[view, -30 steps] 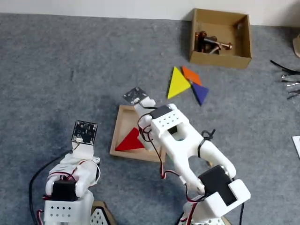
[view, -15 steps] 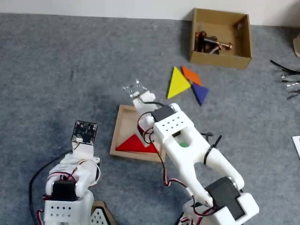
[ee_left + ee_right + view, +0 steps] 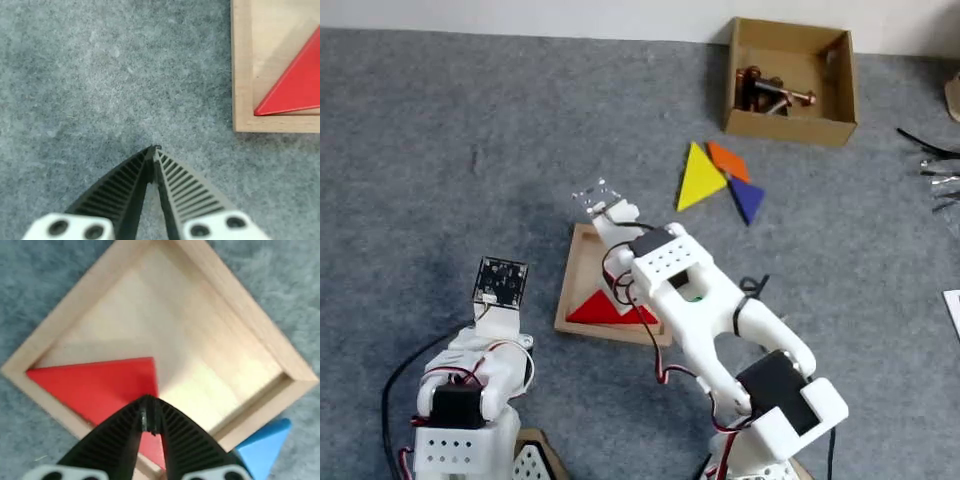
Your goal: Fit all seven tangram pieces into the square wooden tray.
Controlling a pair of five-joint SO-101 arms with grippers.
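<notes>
While the fingers of the right gripper (image 3: 150, 412) were pressed together with nothing between them, their tips hung just over the red triangle (image 3: 100, 382), which lay flat against one side of the square wooden tray (image 3: 240, 325). A light blue piece (image 3: 262, 447) lay just outside the tray's rim. The left gripper (image 3: 153, 150) was likewise closed on nothing, above the grey carpet (image 3: 470, 120) near a corner of the tray. Well apart from the tray, a yellow triangle (image 3: 700, 178), an orange piece (image 3: 727, 158) and a dark blue triangle (image 3: 747, 198) lay clustered together, near a cardboard box (image 3: 790, 125) holding metal parts
</notes>
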